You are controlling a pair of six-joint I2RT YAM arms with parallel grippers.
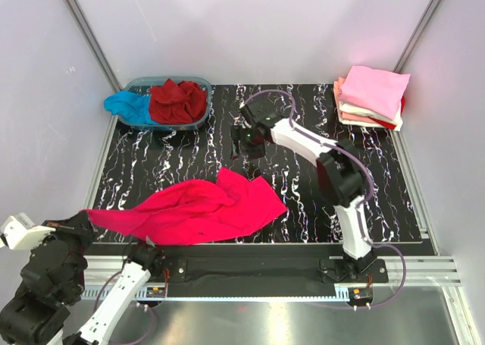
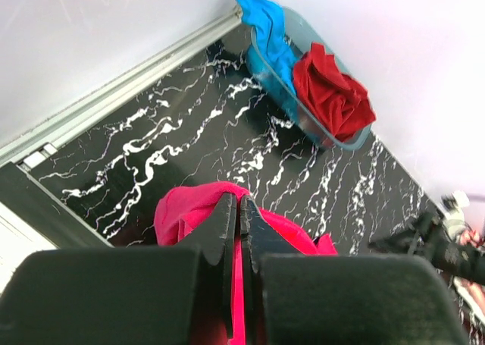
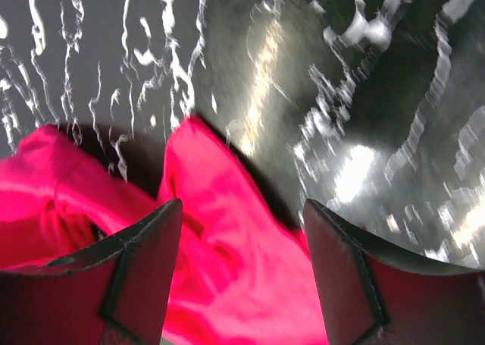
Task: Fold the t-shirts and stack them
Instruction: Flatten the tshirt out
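A bright pinkish-red t-shirt (image 1: pixel 201 208) lies crumpled and stretched across the near part of the black marbled table. My left gripper (image 1: pixel 85 221) is shut on its left corner at the table's near-left edge; the cloth (image 2: pixel 189 208) shows pinched between the closed fingers. My right gripper (image 1: pixel 244 142) is open and empty, above the table beyond the shirt's far edge, with the shirt (image 3: pixel 242 277) blurred below its spread fingers. A dark red tee (image 1: pixel 179 101) and a turquoise tee (image 1: pixel 127 106) sit in the tub. Folded pale pink, white and red tees (image 1: pixel 371 95) are stacked at the far right.
The clear blue-tinted plastic tub (image 1: pixel 203 83) stands at the far left of the table; it also shows in the left wrist view (image 2: pixel 333 140). Metal frame rails run along the table's left, right and near edges. White walls enclose the cell.
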